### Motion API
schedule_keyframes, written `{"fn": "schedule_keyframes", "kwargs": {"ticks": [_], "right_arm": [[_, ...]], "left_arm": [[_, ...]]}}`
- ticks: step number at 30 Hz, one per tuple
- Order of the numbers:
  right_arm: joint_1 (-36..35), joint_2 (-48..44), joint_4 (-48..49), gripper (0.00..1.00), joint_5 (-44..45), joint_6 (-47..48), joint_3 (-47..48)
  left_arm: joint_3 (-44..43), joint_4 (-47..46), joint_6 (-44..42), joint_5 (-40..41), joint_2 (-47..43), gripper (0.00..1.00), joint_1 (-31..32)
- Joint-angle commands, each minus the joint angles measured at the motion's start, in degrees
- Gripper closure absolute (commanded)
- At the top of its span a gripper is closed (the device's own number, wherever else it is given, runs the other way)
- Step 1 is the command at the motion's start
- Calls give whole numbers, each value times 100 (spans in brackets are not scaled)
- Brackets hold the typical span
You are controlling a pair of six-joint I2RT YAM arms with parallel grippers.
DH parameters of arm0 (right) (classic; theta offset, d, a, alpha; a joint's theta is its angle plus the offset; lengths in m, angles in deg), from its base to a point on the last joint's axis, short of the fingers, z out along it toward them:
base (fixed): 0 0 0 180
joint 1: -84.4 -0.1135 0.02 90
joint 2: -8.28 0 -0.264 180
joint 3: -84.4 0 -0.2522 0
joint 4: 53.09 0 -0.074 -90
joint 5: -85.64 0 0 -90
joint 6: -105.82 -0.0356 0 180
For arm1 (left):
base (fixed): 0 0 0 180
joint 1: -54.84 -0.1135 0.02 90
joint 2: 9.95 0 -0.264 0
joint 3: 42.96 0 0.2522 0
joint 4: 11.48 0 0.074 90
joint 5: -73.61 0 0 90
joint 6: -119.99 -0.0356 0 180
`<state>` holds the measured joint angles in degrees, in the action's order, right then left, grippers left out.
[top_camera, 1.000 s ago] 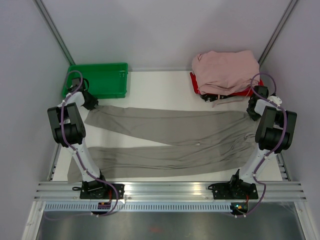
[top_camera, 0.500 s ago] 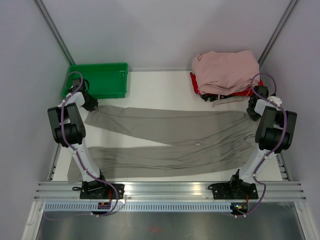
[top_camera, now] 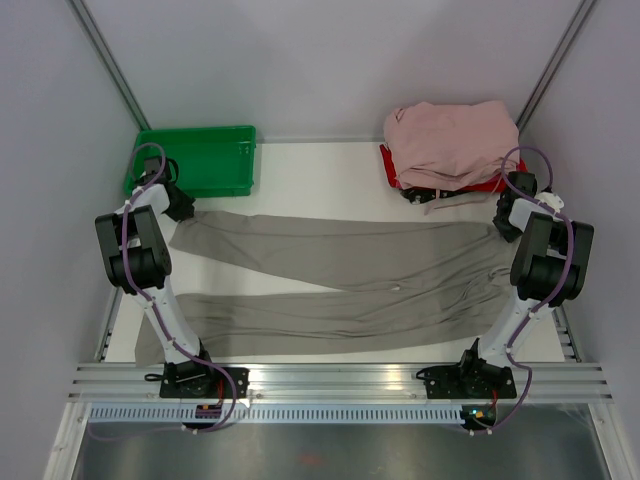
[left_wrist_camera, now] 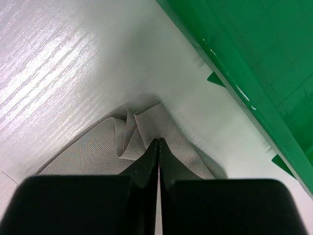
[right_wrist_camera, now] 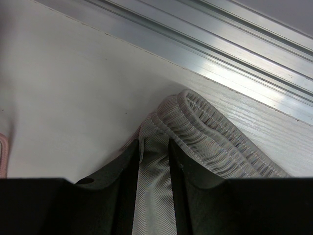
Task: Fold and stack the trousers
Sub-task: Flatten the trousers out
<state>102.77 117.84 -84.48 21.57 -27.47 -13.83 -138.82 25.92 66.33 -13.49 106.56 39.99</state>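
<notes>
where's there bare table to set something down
Bare table lies at the far edge between the green bin and pink garments, plus a wedge at left between the legs of the trousers. Middle and right are covered.

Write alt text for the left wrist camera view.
The closed left hand pinches the bunched cuff of grey trousers lying on a white table. A green crate fills the upper right corner.

A robotics lab cell: a white tabletop [top_camera: 320, 175] boxed by plain grey panels [top_camera: 330, 60] on aluminium posts [top_camera: 101, 50], two cabled robot arms [top_camera: 135, 255] bolted to an aluminium rail [top_camera: 340, 378] along its near edge, and a green crate [top_camera: 200, 130] at its far left corner.
</notes>
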Motion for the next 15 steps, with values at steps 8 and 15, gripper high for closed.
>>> {"fn": "schedule_keyframes", "kwargs": {"ticks": [8, 15], "right_arm": [[-9, -268, -101, 63, 114, -66, 55], [-9, -251, -118, 63, 105, -110, 28]], "left_arm": [[-227, 316, -39, -26, -294, 82, 35], [-104, 422, -215, -114, -629, 60, 105]]}}
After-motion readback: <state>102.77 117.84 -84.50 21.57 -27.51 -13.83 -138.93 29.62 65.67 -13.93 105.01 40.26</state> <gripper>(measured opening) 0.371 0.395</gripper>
